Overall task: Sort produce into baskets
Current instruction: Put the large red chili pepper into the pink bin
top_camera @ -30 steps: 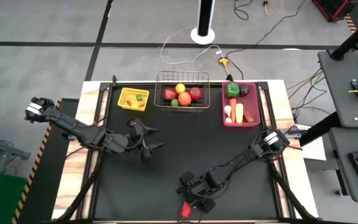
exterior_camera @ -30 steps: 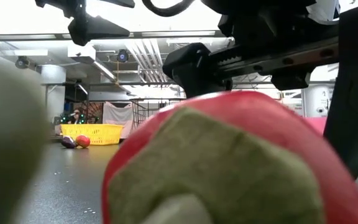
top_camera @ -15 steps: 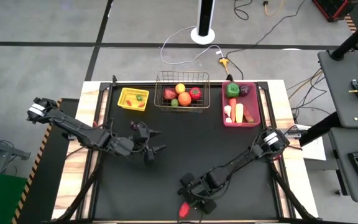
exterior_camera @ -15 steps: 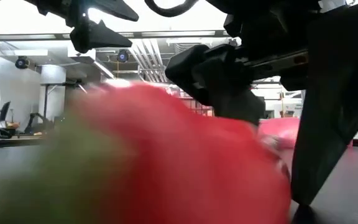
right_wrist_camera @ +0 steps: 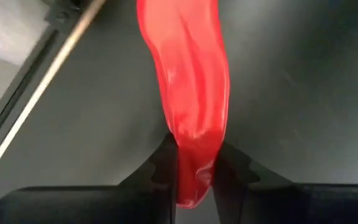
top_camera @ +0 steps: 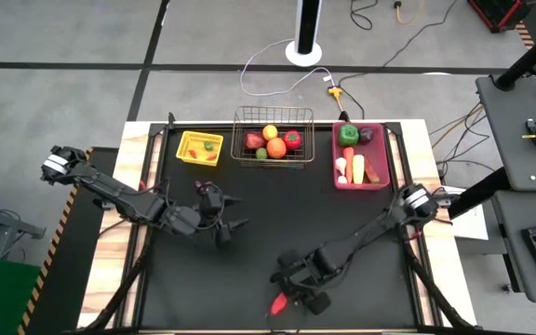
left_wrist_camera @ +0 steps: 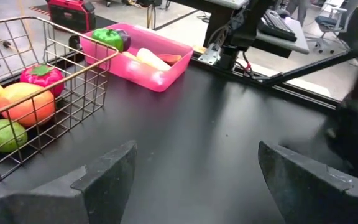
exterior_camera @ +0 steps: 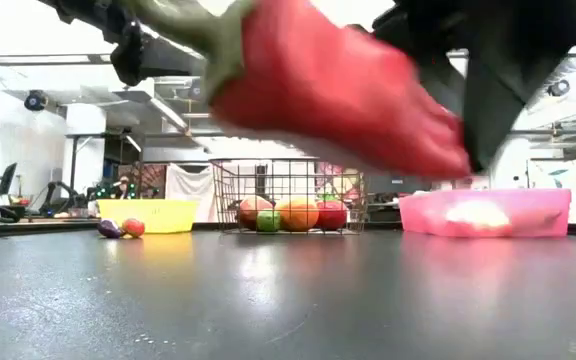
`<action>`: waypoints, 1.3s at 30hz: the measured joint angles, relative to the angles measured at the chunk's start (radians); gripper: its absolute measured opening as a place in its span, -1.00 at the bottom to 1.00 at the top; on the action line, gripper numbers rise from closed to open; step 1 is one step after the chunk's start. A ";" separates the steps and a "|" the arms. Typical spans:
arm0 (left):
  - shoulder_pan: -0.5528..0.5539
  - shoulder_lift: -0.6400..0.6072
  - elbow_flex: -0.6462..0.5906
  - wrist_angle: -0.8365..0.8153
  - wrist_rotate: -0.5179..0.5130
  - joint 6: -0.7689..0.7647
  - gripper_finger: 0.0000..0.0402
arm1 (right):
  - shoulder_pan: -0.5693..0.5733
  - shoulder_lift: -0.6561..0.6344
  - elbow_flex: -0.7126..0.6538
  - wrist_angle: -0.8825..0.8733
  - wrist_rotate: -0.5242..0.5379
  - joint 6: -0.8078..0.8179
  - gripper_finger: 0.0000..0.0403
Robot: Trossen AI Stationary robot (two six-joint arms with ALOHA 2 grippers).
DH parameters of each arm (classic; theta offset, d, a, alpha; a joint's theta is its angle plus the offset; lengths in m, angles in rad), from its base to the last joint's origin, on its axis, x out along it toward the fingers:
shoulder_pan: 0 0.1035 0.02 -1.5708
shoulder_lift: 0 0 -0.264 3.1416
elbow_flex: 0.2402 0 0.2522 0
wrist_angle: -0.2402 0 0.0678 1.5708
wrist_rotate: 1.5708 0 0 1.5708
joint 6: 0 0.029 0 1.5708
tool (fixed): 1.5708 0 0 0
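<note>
The right tool (right_wrist_camera: 194, 163) pinches a long red pepper (right_wrist_camera: 188, 93), lifted off the bench (top_camera: 342, 223). The left tool (top_camera: 228, 220) hangs wide open, holding nothing.

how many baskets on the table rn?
3, in a row along the far edge: yellow tray on the left, wire basket in the middle, pink bin on the right. None look hidden.
</note>
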 joint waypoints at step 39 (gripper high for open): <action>0.001 -0.163 0.276 -0.784 -0.173 0.217 0.57 | -1.063 -0.480 -0.373 -0.850 0.464 0.855 -0.71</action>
